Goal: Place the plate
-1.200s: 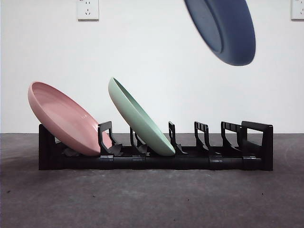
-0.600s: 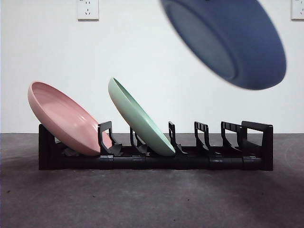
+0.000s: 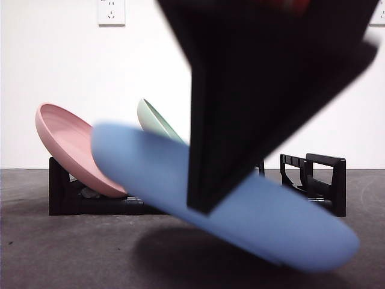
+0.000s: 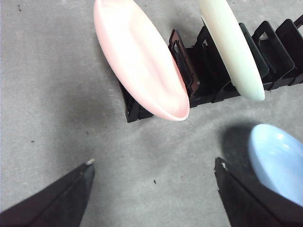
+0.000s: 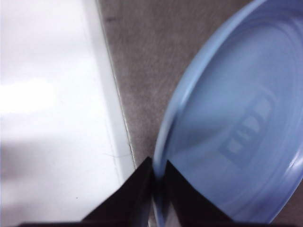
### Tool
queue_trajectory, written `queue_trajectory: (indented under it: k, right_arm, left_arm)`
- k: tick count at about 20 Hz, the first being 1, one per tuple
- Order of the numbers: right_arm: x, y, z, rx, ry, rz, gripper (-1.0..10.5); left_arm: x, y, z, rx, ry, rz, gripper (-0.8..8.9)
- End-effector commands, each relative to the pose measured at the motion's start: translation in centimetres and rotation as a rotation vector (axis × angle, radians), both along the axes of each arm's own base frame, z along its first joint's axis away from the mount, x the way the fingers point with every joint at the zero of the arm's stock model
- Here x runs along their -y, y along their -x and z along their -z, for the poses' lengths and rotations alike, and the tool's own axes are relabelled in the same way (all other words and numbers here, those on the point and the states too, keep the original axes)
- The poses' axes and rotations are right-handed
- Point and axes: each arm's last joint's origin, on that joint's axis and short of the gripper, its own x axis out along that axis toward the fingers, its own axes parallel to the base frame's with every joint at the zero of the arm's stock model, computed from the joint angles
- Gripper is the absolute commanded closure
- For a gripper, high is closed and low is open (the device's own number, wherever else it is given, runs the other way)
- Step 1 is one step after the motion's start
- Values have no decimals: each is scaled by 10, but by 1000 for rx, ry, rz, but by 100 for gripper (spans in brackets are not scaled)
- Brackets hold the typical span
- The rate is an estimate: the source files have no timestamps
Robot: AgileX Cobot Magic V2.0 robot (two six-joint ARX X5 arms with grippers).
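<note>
The blue plate hangs low and tilted in front of the black rack, close to the camera. My right gripper is shut on its rim, and the arm fills the upper middle of the front view. The plate fills much of the right half of the right wrist view, and its edge shows in the left wrist view. My left gripper hovers open above the table in front of the rack, holding nothing.
A pink plate leans in the rack's left slot and a green plate in a slot further along, partly hidden. The rack's right-hand slots hold nothing. A white wall stands behind.
The blue plate has dropped from high at the upper right to low in front of the rack, flattening out. The arm holding it has come down into view.
</note>
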Motion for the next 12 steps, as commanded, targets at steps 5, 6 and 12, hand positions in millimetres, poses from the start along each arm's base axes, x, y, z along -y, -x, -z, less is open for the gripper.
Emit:
queue_trajectory:
  k: [5,6,12]
  right_arm:
    - [-15,-27,13,-55,-25,10,930]
    - [-17,-31,15,-70,-42,11,930]
    - [-27,-40,28,-150,-81,-5,930]
  left_arm:
    - [1,-1,-6,18,5,6,407]
    - [1,-1,-6,18,5,6,407]
    - [1,-1,-6,18,5,6,407]
